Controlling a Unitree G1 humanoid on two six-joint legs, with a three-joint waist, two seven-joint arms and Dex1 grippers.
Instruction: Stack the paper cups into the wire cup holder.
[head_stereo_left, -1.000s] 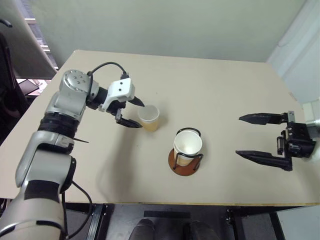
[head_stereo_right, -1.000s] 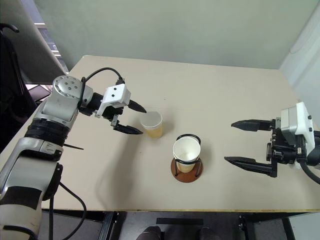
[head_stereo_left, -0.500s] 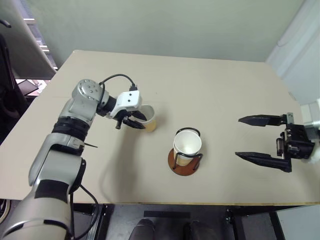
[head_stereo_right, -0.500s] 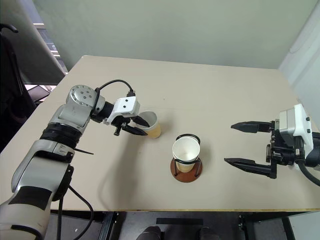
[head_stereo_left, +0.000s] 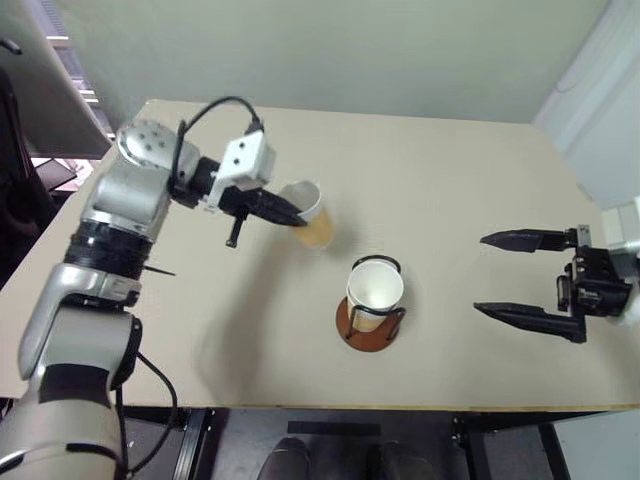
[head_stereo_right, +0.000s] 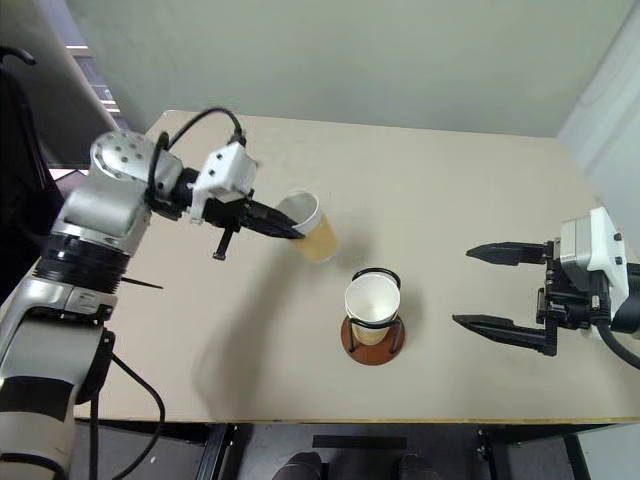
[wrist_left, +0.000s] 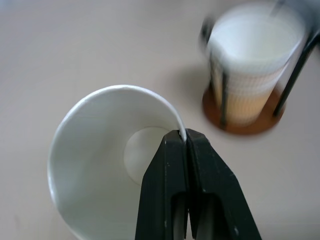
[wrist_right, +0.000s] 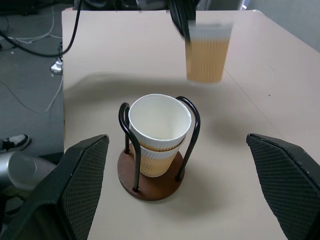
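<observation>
A: Cups first. How many are you counting?

B: Three. Two are nesting in the holder (wrist_right: 152, 182), their ridged tan walls showing as two bands under one white rim. The third cup (head_stereo_left: 309, 213) is hanging above the table (head_stereo_left: 440, 180), tilting.

A: Holder, what are you seeing of it?

B: You're looking at one round reddish-brown disc with thin black wire loops arching up beside the nested cups (wrist_right: 159, 135). It's sitting near the table's front edge, between the two arms.

A: Where is the loose cup sitting relative to your left gripper (wrist_left: 186, 142)?

B: You're pinching its rolled rim: one black finger is lying inside the white wall, one outside, pressing together on the paper. The cup is hanging off the fingertips, up and to the left of the holder, apart from it.

A: And your right gripper (head_stereo_left: 500, 274)?

B: Its two fingers are standing wide apart, holding nothing, hovering to the holder's right, well clear of it.
</observation>
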